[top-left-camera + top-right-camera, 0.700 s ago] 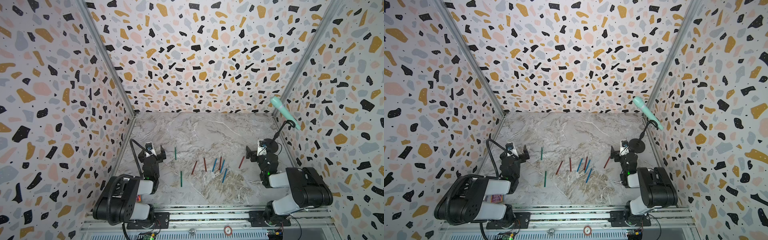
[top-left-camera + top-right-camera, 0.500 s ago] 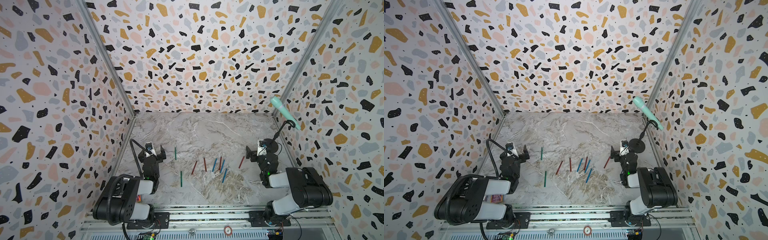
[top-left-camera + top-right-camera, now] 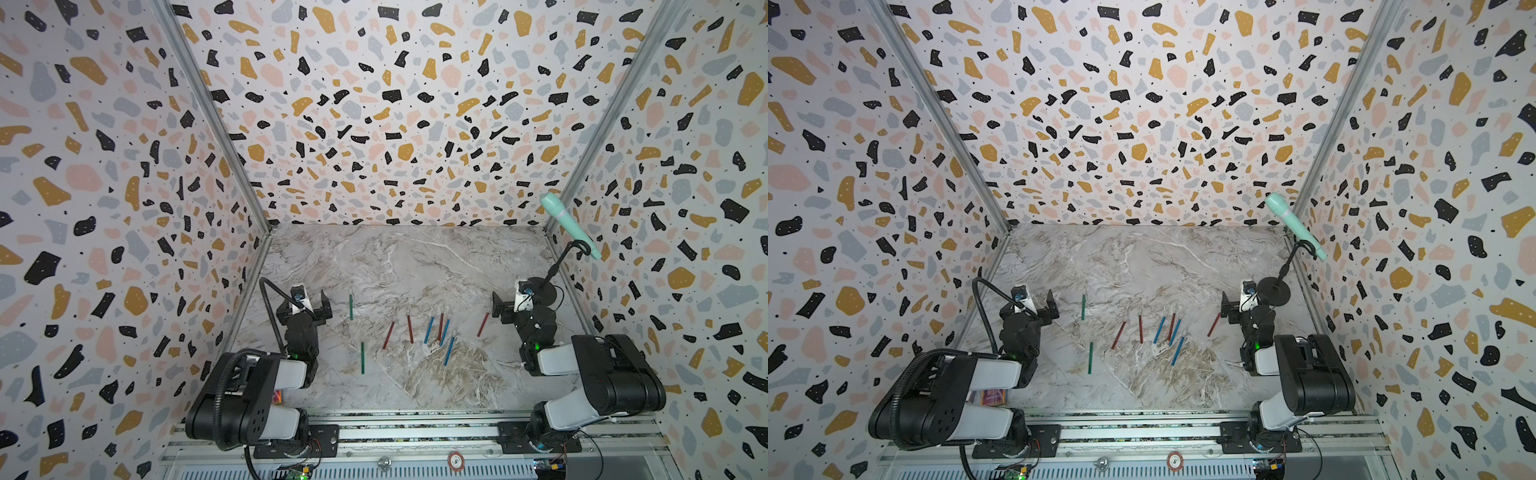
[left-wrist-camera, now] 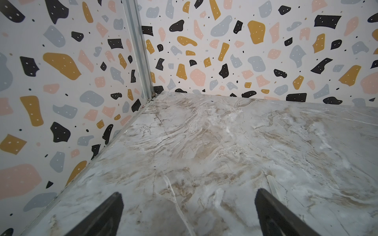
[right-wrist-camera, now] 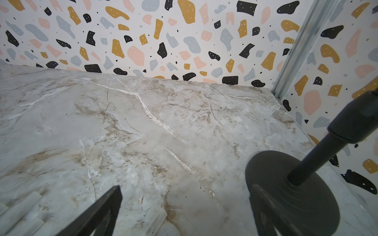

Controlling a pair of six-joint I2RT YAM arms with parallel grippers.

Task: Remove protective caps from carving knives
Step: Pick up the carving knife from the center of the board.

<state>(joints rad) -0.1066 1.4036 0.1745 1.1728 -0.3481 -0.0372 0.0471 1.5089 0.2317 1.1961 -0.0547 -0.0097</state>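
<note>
i'm seeing the left gripper hanging low over the table, fingers spread wide and holding nothing. the right gripper is standing wide and empty too, sitting just beside the mic stand base. the knives are lying loose between the arms: reds and blues bunching mid-table, two greens nearer the left arm.

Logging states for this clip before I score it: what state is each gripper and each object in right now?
left gripper: open, empty.
right gripper: open, empty, close to the stand base.
carving knives: nine lying flat on the table, none held; caps too small to tell.
microphone: tilted, clipped in its stand, not gripped.
</note>
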